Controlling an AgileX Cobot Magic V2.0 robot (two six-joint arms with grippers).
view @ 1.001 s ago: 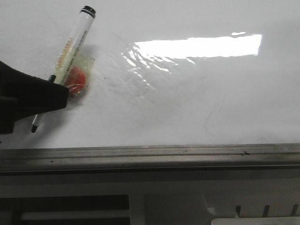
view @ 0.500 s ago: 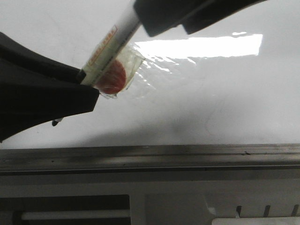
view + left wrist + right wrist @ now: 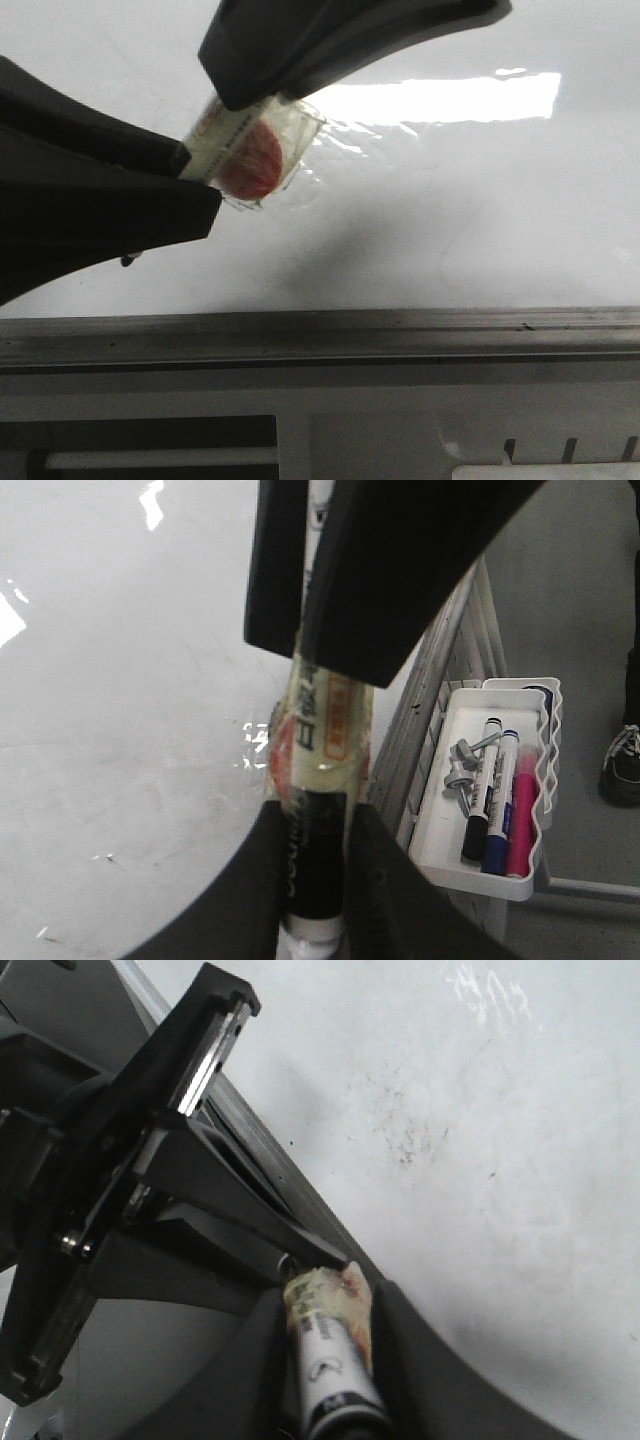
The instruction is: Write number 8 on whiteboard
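Note:
The whiteboard is glossy white with a glare patch and faint smudges. No black figure 8 shows on it. A white marker, with clear tape and a red disc on its barrel, hangs slanted over the board, its small dark tip low at the left. My left gripper is shut on its black lower section, as the left wrist view shows. My right gripper is shut on the upper barrel, fingers either side.
A grey metal rail runs along the board's near edge, with a slotted panel below it. A white tray beside the board holds several spare markers. Grey floor lies beyond.
The left gripper carried the marker up and to the right. The right gripper came in from above and closed over the marker's upper barrel, moving further down it.

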